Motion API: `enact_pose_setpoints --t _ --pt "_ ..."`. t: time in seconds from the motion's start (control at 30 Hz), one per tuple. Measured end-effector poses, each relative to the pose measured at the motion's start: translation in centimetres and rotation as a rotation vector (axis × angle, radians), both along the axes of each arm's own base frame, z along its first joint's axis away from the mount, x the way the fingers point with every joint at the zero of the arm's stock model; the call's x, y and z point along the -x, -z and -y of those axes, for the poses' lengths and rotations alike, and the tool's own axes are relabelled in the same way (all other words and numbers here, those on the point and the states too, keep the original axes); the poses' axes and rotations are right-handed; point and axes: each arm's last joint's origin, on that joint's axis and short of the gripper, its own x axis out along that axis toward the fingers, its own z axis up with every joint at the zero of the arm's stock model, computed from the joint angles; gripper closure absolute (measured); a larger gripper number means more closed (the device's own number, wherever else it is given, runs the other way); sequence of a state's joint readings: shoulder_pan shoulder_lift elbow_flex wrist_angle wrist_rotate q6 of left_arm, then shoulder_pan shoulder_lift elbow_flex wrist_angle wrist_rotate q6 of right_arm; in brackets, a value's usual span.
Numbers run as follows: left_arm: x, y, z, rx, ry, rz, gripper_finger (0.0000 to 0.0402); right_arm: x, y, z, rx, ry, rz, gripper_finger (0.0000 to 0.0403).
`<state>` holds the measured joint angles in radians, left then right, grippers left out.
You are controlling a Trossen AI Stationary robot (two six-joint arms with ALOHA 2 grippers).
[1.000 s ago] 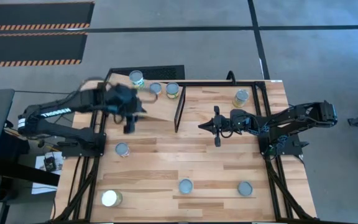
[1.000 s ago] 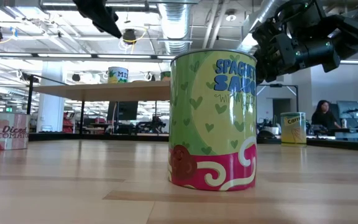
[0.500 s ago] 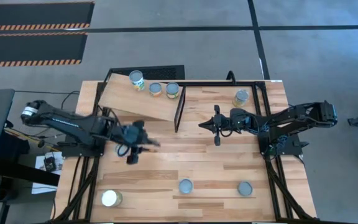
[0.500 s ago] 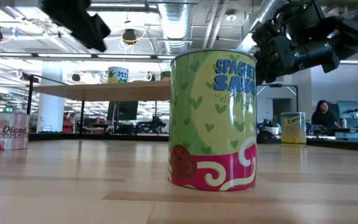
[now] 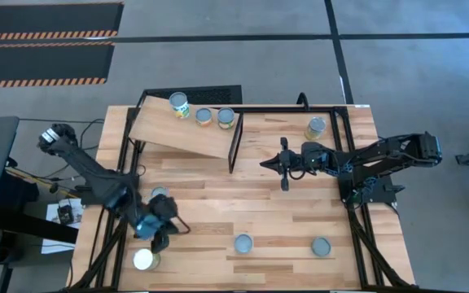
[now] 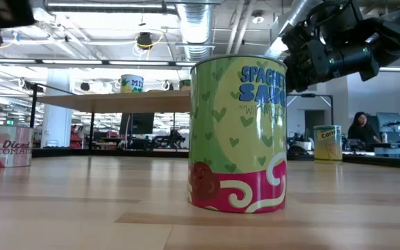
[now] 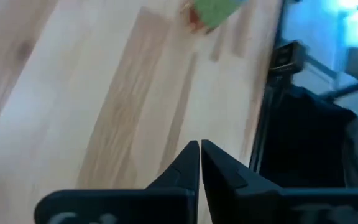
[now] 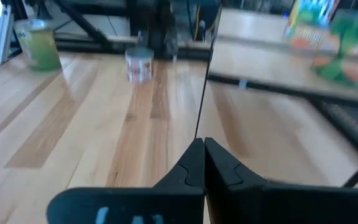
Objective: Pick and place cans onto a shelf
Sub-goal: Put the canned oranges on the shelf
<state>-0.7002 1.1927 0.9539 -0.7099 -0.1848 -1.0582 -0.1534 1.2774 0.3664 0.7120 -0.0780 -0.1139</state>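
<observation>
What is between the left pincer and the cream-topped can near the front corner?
Nothing visible. In the high view the left pincer hangs just beside the cream-topped can, with only bare tabletop between them. Another can stands on its far side.

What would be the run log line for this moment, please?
left gripper: shut, empty, above near-left table area beside cream-topped can | right gripper: shut, idle mid-table | shelf: three cans

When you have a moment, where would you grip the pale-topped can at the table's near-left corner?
Grip the pale-topped can across its round side wall, coming straight down from above. It stands upright with open table around it, and the left gripper, fingers shut, is just beside it, so it must open first.
</observation>
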Motion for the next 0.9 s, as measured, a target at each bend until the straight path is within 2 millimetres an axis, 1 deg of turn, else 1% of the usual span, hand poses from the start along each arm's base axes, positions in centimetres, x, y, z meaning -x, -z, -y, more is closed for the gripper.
enact_pose_setpoints --t 0.1,0.27,0.4,0.53,0.67,0.77,0.9 --pt "0.4 -0.3 1.5 0.008 -0.087 -0.102 0.0401 -0.1 -0.7 0.0 0.048 -0.007 0.067 0.0391" --pt "-0.4 -1.3 4.6 0.012 -0.194 -0.235 0.0401 -0.1 -1.0 0.1 0.097 -0.011 0.100 0.0391" --pt "-1.0 -2.2 7.2 -0.022 -0.278 -0.355 0.0401 -0.1 -1.3 0.8 0.114 0.018 0.110 0.0391" --pt "-1.5 -2.4 9.7 -0.031 -0.344 -0.517 0.0401 -0.5 -2.3 1.6 0.123 0.041 0.142 0.0391" --pt "-2.2 -2.6 12.1 0.014 -0.410 -0.575 0.0400 -1.1 -3.5 1.7 0.129 0.027 0.183 0.0391" --pt "-2.4 -2.7 13.4 0.047 -0.471 -0.570 0.0387 -1.5 -4.3 1.4 0.135 0.012 0.208 0.0391" --pt "-1.9 -1.5 14.9 0.037 -0.546 -0.575 0.0353 -1.8 -4.8 0.7 0.161 -0.018 0.222 0.0391"
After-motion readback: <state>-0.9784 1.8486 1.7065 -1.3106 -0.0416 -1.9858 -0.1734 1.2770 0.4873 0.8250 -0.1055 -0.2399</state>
